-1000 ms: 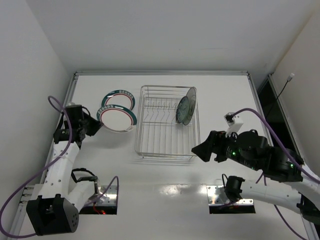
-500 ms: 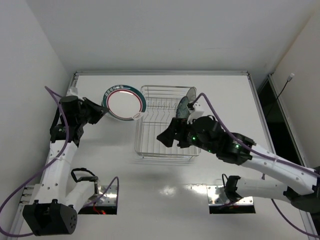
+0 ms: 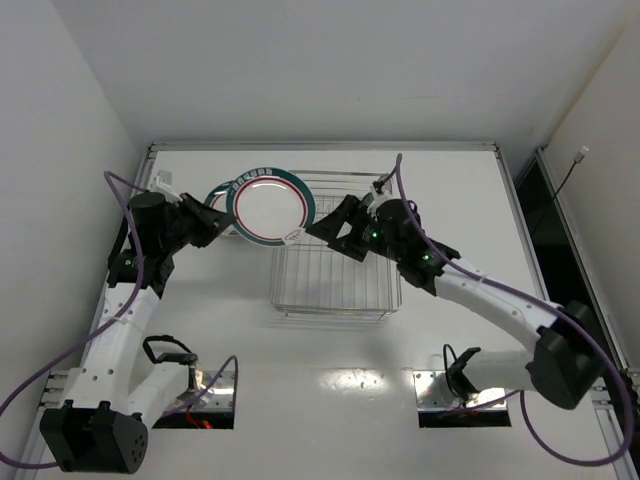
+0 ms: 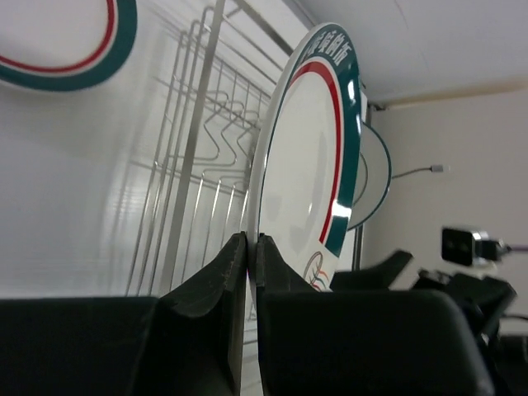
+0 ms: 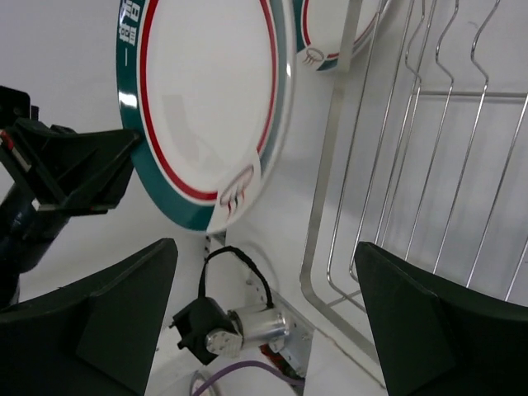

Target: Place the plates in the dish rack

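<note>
My left gripper is shut on the rim of a white plate with a green band and a red ring. It holds the plate tilted above the left side of the dish rack. My right gripper is open just right of that plate, with nothing between its fingers. A second banded plate lies flat on the table, left of the rack. Behind the held plate, another plate stands upright in the rack.
The right arm stretches across the rack's far right corner. White walls close in the table at the left, back and right. Two base plates with cables sit at the near edge.
The left arm lifted the plate higher and carried it right, over the rack's left side. The right arm swung left across the rack toward the plate, its jaws opening wider.
</note>
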{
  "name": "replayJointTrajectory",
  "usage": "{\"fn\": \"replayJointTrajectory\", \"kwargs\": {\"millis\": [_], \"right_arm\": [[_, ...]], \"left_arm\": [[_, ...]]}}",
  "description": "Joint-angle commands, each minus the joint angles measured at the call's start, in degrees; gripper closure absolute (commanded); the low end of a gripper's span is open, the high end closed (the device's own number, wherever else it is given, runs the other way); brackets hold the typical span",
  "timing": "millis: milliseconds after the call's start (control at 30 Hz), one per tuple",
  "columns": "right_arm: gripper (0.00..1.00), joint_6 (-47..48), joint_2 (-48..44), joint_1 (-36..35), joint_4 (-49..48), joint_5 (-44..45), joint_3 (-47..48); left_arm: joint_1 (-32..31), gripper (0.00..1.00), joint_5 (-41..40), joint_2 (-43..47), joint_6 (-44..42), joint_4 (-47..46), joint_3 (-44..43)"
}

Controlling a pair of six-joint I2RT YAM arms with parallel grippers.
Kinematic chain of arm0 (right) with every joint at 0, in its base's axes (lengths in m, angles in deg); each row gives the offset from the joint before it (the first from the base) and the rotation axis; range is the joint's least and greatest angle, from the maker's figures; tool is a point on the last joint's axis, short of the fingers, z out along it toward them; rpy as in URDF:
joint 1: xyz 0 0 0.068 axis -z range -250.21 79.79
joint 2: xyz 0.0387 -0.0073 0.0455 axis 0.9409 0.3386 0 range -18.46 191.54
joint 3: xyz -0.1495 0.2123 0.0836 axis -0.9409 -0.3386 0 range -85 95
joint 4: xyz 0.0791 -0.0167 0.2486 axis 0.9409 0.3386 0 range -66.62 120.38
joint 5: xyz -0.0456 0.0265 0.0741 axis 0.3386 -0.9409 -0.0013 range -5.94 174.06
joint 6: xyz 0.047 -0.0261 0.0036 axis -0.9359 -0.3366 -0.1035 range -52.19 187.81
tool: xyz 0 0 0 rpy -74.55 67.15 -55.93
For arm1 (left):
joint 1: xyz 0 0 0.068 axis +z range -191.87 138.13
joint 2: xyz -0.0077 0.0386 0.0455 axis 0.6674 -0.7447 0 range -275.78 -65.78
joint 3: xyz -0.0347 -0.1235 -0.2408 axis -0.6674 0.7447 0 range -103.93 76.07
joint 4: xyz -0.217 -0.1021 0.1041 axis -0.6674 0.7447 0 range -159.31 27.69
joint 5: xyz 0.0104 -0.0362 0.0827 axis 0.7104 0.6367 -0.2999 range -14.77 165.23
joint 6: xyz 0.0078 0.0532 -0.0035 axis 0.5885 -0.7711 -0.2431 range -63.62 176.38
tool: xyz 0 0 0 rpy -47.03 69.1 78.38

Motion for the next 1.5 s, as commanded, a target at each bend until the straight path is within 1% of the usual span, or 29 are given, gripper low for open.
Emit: {"fn": "replayJointTrajectory", "kwargs": {"millis": [0, 133, 267, 300, 400, 433, 467, 533, 567, 600, 633, 667, 700, 733, 767, 800, 833, 867, 900, 933, 967, 1000, 1100, 1167, 1200, 1333, 1467], "right_arm": [[0.13, -3.8, 3.7, 1.6, -13.1, -9.4, 2.4], [0.12, -3.3, 8.9, 2.3, -16.7, -11.9, 4.6], [0.12, -2.8, 12.7, 3.3, -15.9, -12.9, 8.2], [0.14, -2.8, 13.5, 3.3, -16.7, -13.6, 8.2], [0.38, -2.8, 14.7, 3.3, -20.0, -14.3, 7.5], [0.49, -3.3, 14.8, 3.3, -20.7, -14.3, 6.9], [0.71, -3.3, 14.2, 3.3, -20.7, -14.3, 6.9], [0.85, -1.4, 12.4, 3.3, -17.3, -13.0, 8.2], [1.00, 1.3, 11.5, 3.8, -11.9, -12.2, 9.3], [1.00, 3.0, 10.5, 3.8, -8.2, -9.5, 10.4], [1.00, 6.7, 8.1, 3.8, -0.6, -5.0, 13.2], [1.00, 6.7, 6.8, 3.8, 3.5, -2.2, 14.9], [1.00, 9.9, 5.6, 3.8, 8.3, 1.1, 16.8], [1.00, 11.2, 4.7, 3.8, 13.5, 4.8, 21.5], [1.00, 12.5, 4.0, 3.8, 18.3, 8.6, 24.0], [1.00, 14.3, 3.4, 3.1, 27.7, 16.8, 26.6], [1.00, 14.3, 3.4, 3.1, 33.1, 21.1, 32.8], [1.00, 14.3, 4.7, 2.5, 38.0, 24.8, 35.9], [1.00, 14.9, 5.8, 2.0, 46.6, 32.3, 38.6], [1.00, 14.9, 8.7, 1.3, 50.6, 35.9, 43.6], [1.00, 14.9, 10.3, 1.3, 54.2, 40.8, 45.9], [1.00, 14.4, 12.2, 0.7, 60.3, 42.9, 49.8], [1.00, 13.1, 19.6, 0.2, 69.0, 49.1, 55.0], [1.00, 10.6, 22.9, -1.1, 72.7, 53.3, 56.7], [1.00, 10.6, 25.8, -1.1, 73.7, 53.3, 57.3], [1.00, 10.6, 31.0, -2.3, 73.2, 55.3, 57.3], [1.00, 10.0, 36.8, -2.8, 77.1, 58.1, 61.4]], "left_arm": [[-0.9, 1.00, 6.5, 1.1, 3.8, -9.0, 1.4], [-2.8, 1.00, 8.4, 0.0, 4.9, -11.4, 2.5], [-4.1, 1.00, 10.1, -0.6, 6.9, -14.5, 3.9], [-4.1, 1.00, 10.6, -0.6, 7.8, -15.2, 4.7], [-4.7, 1.00, 12.2, -0.6, 9.2, -17.4, 6.6], [-4.7, 1.00, 12.2, -0.6, 9.2, -17.4, 6.6], [-4.7, 1.00, 12.2, -0.6, 9.2, -17.4, 7.1], [-4.7, 1.00, 12.2, -0.6, 7.5, -16.7, 7.1], [-4.7, 0.97, 12.2, -1.2, 6.8, -15.8, 6.5], [-4.7, 0.83, 12.2, -1.9, 4.0, -14.6, 5.8], [-4.7, 0.49, 10.4, -3.9, 1.5, -10.4, 2.9], [-4.7, 0.34, 8.7, -3.9, -1.4, -6.6, 2.9], [-4.7, 0.20, 6.4, -6.5, -4.3, -2.3, -1.5], [-4.7, 0.04, 3.7, -7.8, -9.9, 5.5, -3.7], [-4.7, 0.02, -1.9, -8.9, -12.0, 8.8, -5.9], [-4.7, 0.02, -4.2, -9.6, -13.7, 10.9, -8.8], [-4.7, 0.01, -6.3, -9.6, -15.6, 12.4, -9.7], [-4.7, 0.01, -9.6, -9.6, -16.1, 14.0, -10.3], [-4.7, 0.01, -10.8, -8.7, -16.2, 14.0, -10.3], [-4.7, 0.01, -11.7, -8.0, -16.2, 14.0, -10.3], [-4.7, 0.01, -12.9, -7.0, -16.2, 14.0, -10.3], [-4.7, 0.01, -13.7, -7.0, -16.2, 14.0, -10.3], [-4.7, 0.01, -16.9, -6.5, -16.2, 15.2, -10.3], [-4.7, 0.01, -18.4, -6.5, -17.3, 15.8, -10.3], [-4.7, 0.01, -20.0, -7.0, -17.3, 16.6, -10.3], [-4.7, 0.01, -25.5, -7.6, -18.8, 19.0, -10.4], [-4.7, 0.01, -26.9, -7.6, -19.3, 19.0, -8.6]]}}
